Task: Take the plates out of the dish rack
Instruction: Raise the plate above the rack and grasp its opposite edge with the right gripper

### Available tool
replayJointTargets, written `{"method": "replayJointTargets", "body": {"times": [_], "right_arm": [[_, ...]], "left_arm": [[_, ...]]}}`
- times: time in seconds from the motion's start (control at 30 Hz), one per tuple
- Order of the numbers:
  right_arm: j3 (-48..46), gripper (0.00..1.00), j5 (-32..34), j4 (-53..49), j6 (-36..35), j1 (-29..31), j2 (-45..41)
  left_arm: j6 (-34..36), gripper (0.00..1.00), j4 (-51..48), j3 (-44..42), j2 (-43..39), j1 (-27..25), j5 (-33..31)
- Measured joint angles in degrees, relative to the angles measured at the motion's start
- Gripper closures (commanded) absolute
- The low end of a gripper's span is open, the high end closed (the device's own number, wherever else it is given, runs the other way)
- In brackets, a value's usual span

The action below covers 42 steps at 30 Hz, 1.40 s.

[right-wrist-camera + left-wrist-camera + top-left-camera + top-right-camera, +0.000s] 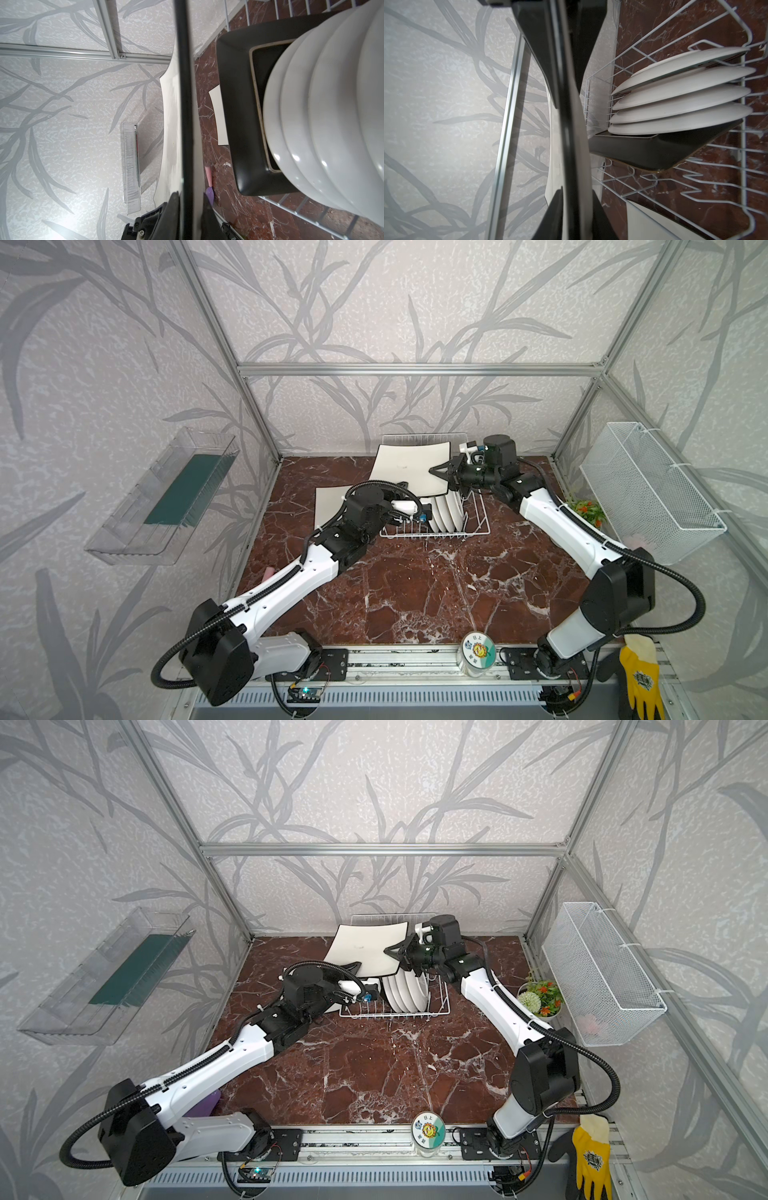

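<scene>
White wire dish rack (478, 526) sits below both claws. One big cream square plate (407, 472) is up, clamped in the right claw (441, 473). The left claw (402, 486) is at its corner, can't tell its grip. Other cream plate (328, 506) lies flat beside the left claw. Black square plate (234, 104) and four round white plates (446, 514) not out yet.

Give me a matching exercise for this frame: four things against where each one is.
1 right gripper
2 black plate
3 mesh basket
4 yellow glove

a hung on the right wall
b upright in the dish rack
c clamped on the raised cream plate
d at the front right corner

Pairs: 1-c, 2-b, 3-a, 4-d
</scene>
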Motion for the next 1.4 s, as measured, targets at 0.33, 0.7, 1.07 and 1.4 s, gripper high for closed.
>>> {"method": "replayJointTargets", "body": {"times": [0.33,0.7,1.07,1.4], "right_arm": [[-3.54,1.00,-1.46,7.48,3.82,-0.66,0.02],[-6.16,1.00,-0.79,11.28,5.90,-3.96,-0.04],[-6.19,1.00,0.61,13.49,5.51,-6.86,-0.04],[-7.30,1.00,-1.20,14.43,0.79,-7.50,-0.50]], "left_arm": [[-3.50,0.02,3.93,-0.26,-0.11,0.09,-0.42],[-10.38,0.01,5.31,-3.32,-5.62,0.07,-2.51],[-17.68,0.01,4.13,-6.54,-15.34,2.12,-8.13],[-49.44,0.01,-10.10,4.04,-16.15,20.11,7.52]]}}
